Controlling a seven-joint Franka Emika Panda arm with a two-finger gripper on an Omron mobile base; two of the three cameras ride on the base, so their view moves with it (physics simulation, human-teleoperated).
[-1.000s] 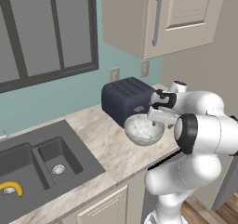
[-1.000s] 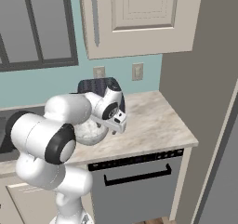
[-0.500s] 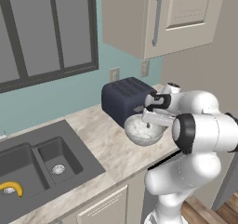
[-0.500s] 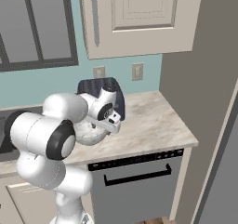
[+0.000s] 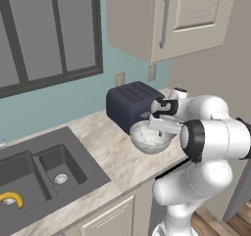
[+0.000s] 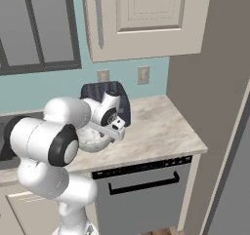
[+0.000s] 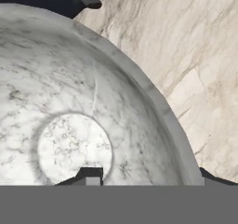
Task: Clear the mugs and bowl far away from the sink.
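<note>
On the marble counter (image 6: 161,129), the gripper (image 7: 144,179) straddles the bowl (image 5: 149,138) rim beside the toaster (image 5: 132,103); grip state cannot be determined.

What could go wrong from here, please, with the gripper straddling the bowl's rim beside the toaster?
1. The gripper straddles one edge of the bowl, so a lift may tip it or let it slip.
2. The toaster stands close behind the bowl; a swing that way could knock it.
3. The counter edge is near, so a dropped bowl might fall.
</note>
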